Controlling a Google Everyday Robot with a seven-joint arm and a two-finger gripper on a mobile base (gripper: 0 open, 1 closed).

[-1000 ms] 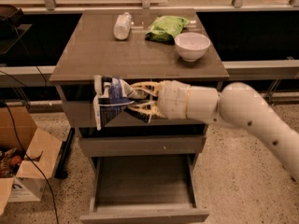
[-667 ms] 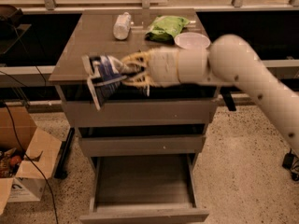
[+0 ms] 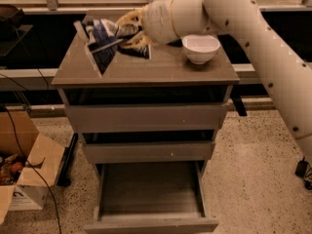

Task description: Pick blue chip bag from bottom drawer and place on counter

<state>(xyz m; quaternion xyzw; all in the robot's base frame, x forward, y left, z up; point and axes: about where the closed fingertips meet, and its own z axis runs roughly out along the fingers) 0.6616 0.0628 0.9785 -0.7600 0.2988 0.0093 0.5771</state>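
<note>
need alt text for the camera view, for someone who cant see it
The robot's gripper is letting go of the blue chip bag over the left part of the counter, with a white bowl to the right. Below, the bottom drawer stands pulled open.

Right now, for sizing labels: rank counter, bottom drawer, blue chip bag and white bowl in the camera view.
1. counter
2. bottom drawer, open
3. blue chip bag, being let go by the gripper over the counter's left
4. white bowl
The bag may be nearer the camera, so the last two are unsure.
</note>
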